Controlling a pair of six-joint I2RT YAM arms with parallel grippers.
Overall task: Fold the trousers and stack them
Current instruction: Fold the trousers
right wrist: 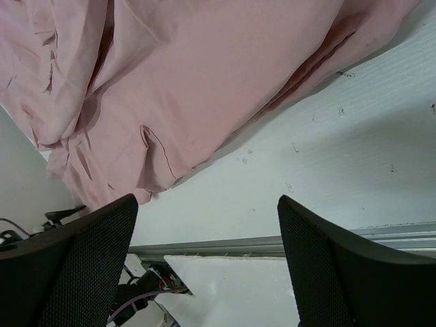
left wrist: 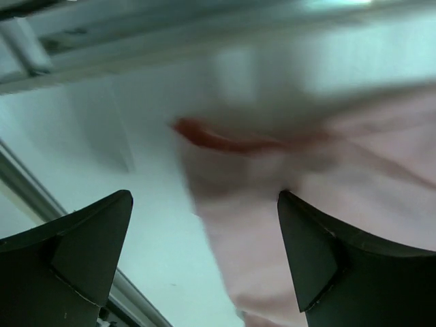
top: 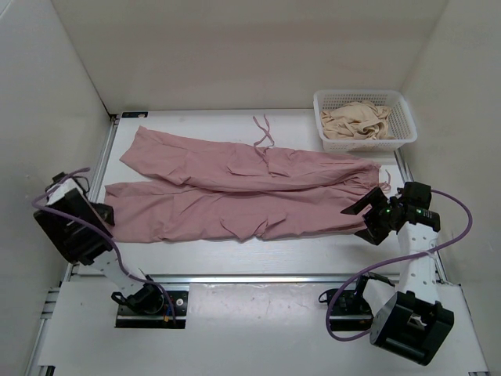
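Two pincers stand spread and empty at opposite ends of the garment. At the worktop's left edge the left pincer hangs just beside the leg cuffs of the dusty-pink trousers, which lie flat across the middle. The right pincer hovers by their right end. Such thin cloth could be pinched one layer deep, skewing the fold, and the loose drawstrings might snag. A white basket occupies the back right corner.
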